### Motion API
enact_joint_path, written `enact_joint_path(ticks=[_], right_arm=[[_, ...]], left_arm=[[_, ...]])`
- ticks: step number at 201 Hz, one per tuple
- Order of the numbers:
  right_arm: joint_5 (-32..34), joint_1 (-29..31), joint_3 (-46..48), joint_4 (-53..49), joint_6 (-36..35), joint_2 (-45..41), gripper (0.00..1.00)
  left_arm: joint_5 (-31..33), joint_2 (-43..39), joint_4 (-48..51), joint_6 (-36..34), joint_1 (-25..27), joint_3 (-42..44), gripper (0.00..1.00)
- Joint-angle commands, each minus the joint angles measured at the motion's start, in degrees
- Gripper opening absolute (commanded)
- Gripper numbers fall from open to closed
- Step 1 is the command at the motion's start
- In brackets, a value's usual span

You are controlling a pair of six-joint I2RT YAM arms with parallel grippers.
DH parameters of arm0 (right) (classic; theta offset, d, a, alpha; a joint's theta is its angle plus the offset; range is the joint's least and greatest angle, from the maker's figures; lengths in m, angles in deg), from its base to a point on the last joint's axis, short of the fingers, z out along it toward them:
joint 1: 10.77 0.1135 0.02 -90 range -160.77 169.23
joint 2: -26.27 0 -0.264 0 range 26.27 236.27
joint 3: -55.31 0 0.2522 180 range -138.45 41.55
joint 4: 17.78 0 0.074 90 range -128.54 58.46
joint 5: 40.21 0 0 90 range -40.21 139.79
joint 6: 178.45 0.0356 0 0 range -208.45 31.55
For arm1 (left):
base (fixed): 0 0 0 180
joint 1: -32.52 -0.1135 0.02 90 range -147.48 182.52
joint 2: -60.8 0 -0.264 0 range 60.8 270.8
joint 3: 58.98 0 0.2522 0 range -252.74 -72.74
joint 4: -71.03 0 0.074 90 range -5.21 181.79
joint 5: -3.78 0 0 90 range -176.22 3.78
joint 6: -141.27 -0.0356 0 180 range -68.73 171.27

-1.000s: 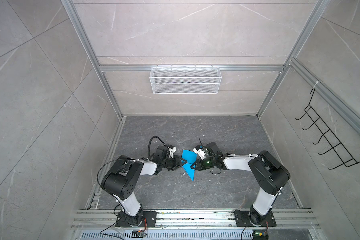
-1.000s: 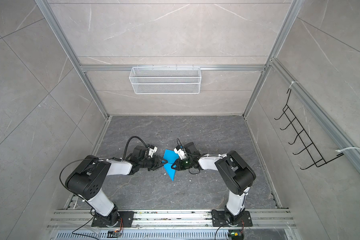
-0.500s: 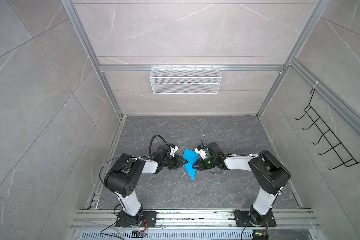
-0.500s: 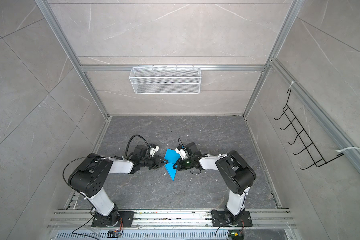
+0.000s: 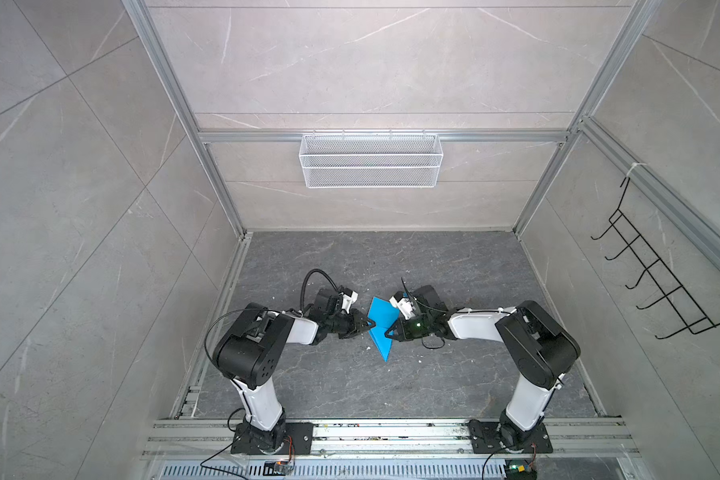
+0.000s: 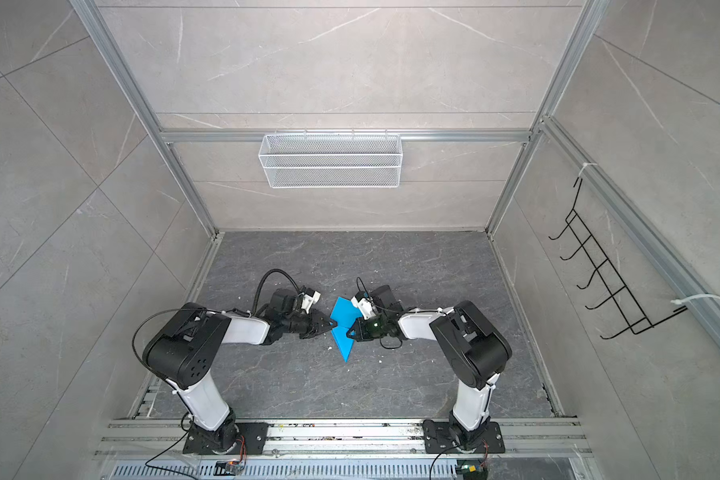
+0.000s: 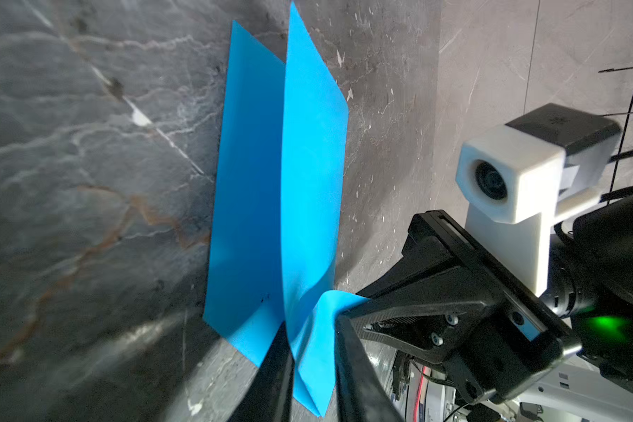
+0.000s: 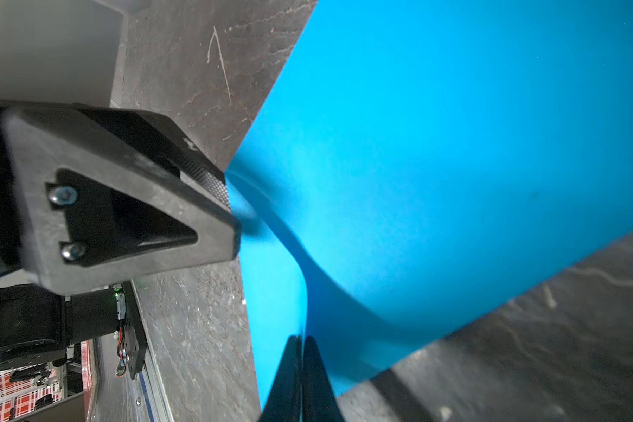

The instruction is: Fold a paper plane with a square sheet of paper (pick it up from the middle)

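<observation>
Our right gripper [image 8: 300, 341] has its two fingers pressed flat together. They pinch a corner flap of the blue sheet of paper [image 8: 454, 146]. In the left wrist view that flap curls away from the rest of the sheet into the black tips.

Our left gripper [image 7: 311, 325] faces it from the other side. Its fingers [image 7: 276, 369] stand a narrow way apart, and a raised fold of the paper runs down between them. The paper looks loose in that gap, and we cannot tell whether either pad presses on it.

In both top views the two grippers meet almost tip to tip near the middle of the dark stone table [image 5: 350, 386]. The left reaches in from the left and the right from the right, both low over the surface, with the paper between them.

The sheet is partly folded. In the left wrist view one panel lies along the table while another rises from a crease beside it. From above we see a broader part toward the back wall and a narrow point toward the rail that carries both arm bases. A few white specks [image 5: 367, 348] lie on the table just beside the point.

Well apart from all this, a white wire basket [image 5: 371, 160] hangs on the back wall. A black hook rack [image 5: 657, 291] hangs on the right wall.
</observation>
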Motion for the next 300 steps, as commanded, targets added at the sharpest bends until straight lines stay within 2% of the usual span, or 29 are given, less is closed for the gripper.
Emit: enact_joint_path(ticks=[1,28,57,92,125,139,162,184,210,261,300], right_arm=[[0.54,-0.25,-0.02,-0.96,-0.74,0.73,0.08],[1.43,-0.25,0.13,-1.20,-0.34,-0.72,0.14],[6.60,-0.30,1.09,-2.41,1.09,-5.64,0.32],[11.85,-0.20,3.51,-1.62,-0.76,-12.02,0.50],[18.82,1.55,4.99,0.56,-4.06,-15.21,0.62],[23.11,3.67,4.31,1.40,-7.37,-14.92,0.61],[31.21,11.39,4.13,6.32,-15.38,-13.34,0.58],[32.25,14.83,3.64,11.96,-18.96,-9.73,0.51],[33.02,17.61,6.71,23.58,-23.77,-7.15,0.50],[30.60,20.96,10.33,33.50,-30.56,-3.22,0.45],[33.23,23.09,10.51,36.93,-33.01,-0.36,0.44]], left_arm=[[-1.16,1.13,-1.93,-0.64,0.00,-1.75,0.16],[0.72,0.62,-1.16,-0.37,-0.02,-1.78,0.04],[5.76,-2.39,1.60,0.90,-0.07,-1.27,0.00],[17.69,-10.67,5.90,5.57,0.03,1.74,0.00],[32.03,-20.02,16.32,11.06,1.47,3.35,0.00],[36.59,-22.91,20.18,14.42,2.59,3.50,0.00],[42.15,-25.60,26.25,19.28,4.55,2.46,0.00],[45.47,-26.04,32.11,22.42,5.90,0.29,0.00],[45.42,-25.00,35.46,24.94,6.44,-1.30,0.00],[43.70,-23.69,37.58,28.04,6.43,-3.14,0.00],[42.47,-22.61,38.19,28.87,6.45,-3.82,0.00]])
